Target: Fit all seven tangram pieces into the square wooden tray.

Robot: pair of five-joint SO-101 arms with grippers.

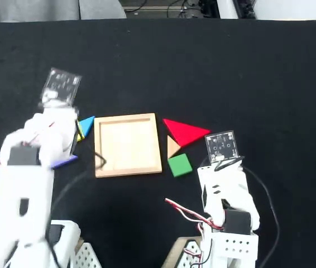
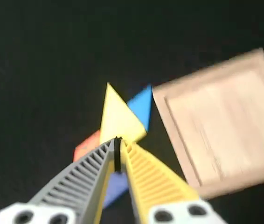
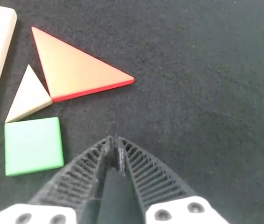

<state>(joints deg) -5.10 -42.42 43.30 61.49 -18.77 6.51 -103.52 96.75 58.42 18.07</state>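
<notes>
Square wooden tray [image 1: 97, 146] sits mid-counter, nothing in it. All the pieces lie on the black counter [image 1: 247, 72] outside it.

Left side of the tray: blue triangle [image 1: 86, 125] just beside the tray's far-left corner, yellow triangle [image 2: 117, 116] overlapping the blue one, an orange piece [image 2: 86, 145] and a blue-purple piece [image 2: 115, 189] partly hidden under the left arm.

Left gripper [image 2: 118, 143] has its fingers pressed together, with the tips at the edge of the yellow triangle. Cannot tell if they touch it.

Right side of the tray: large red triangle [image 1: 185, 132] off the far-right corner, small pale wooden triangle [image 1: 172, 146] between the red one and the green square [image 1: 180, 165], which sits near the tray's near-right corner. These three are touching or nearly touching.

Right gripper [image 3: 115, 142] also has its fingers pressed together, with nothing held. It hangs over bare counter, near the green square and the red triangle but apart from both.
</notes>
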